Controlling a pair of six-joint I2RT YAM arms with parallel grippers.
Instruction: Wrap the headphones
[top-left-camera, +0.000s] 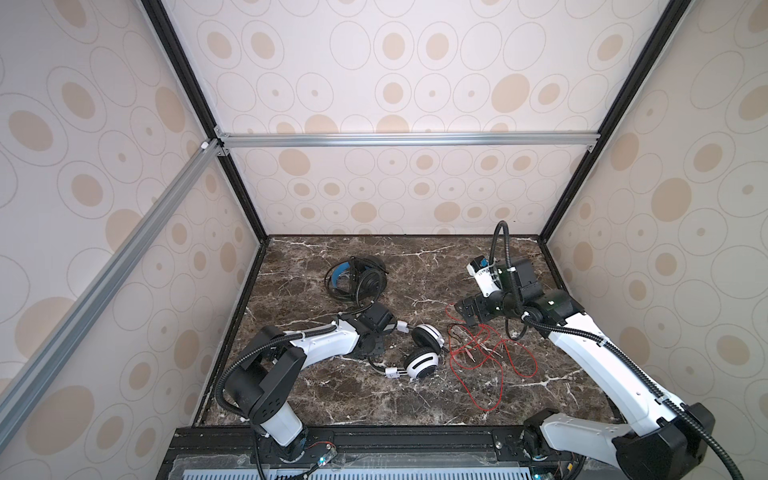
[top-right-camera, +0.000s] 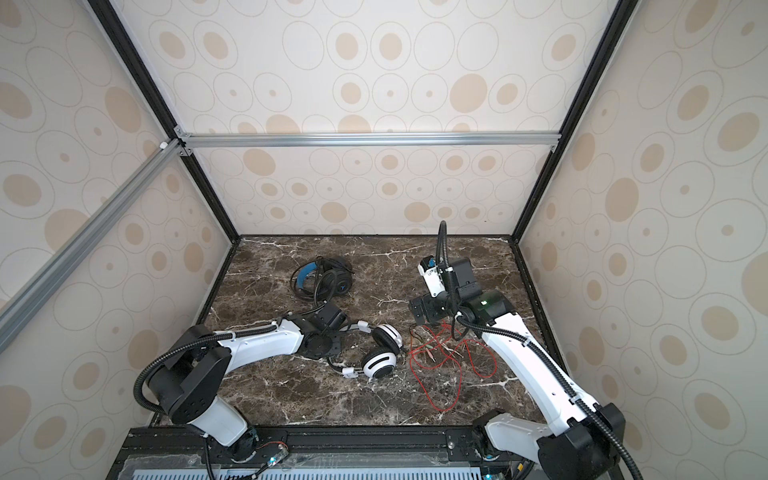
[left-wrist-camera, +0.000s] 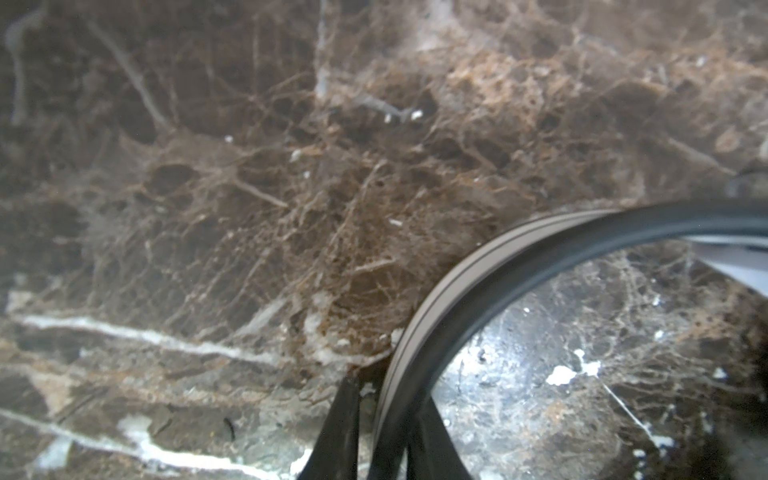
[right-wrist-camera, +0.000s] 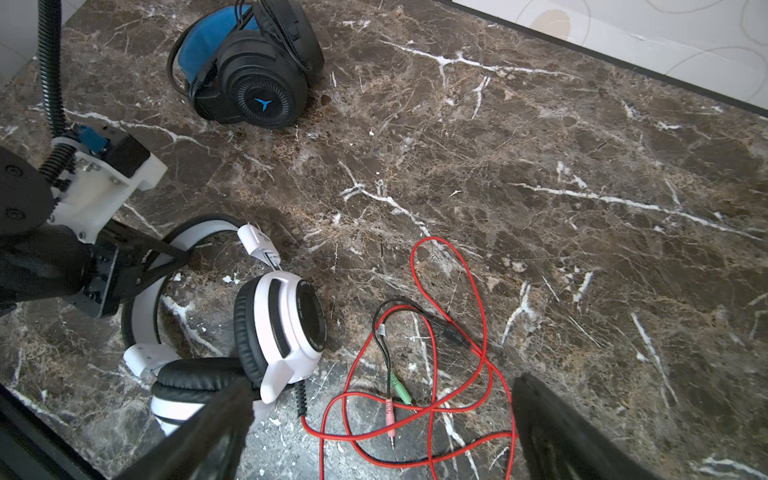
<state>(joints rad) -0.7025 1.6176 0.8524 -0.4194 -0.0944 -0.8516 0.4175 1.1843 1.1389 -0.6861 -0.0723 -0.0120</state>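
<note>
The white headphones (top-left-camera: 422, 363) (top-right-camera: 378, 365) (right-wrist-camera: 286, 328) with black pads lie at the table's middle front. My left gripper (top-left-camera: 376, 347) (top-right-camera: 332, 348) (left-wrist-camera: 386, 386) (right-wrist-camera: 183, 255) is shut on their headband (left-wrist-camera: 457, 282), one finger on each side of it. Their red cord (top-left-camera: 492, 353) (right-wrist-camera: 433, 238) sprawls in loose loops to the right, ending in pink and green plugs (right-wrist-camera: 390, 411). My right gripper (top-left-camera: 467, 316) (top-right-camera: 417, 313) (right-wrist-camera: 382, 384) hovers open above the cord, holding nothing. The black headphones (top-left-camera: 359, 278) (top-right-camera: 328, 278) (right-wrist-camera: 257, 79), with a blue inner headband, lie at the back left with their black cord gathered around them.
The dark marble table (top-left-camera: 415, 270) is boxed in by patterned walls on three sides. A black rail (top-left-camera: 415, 436) runs along the front edge, where both arm bases stand.
</note>
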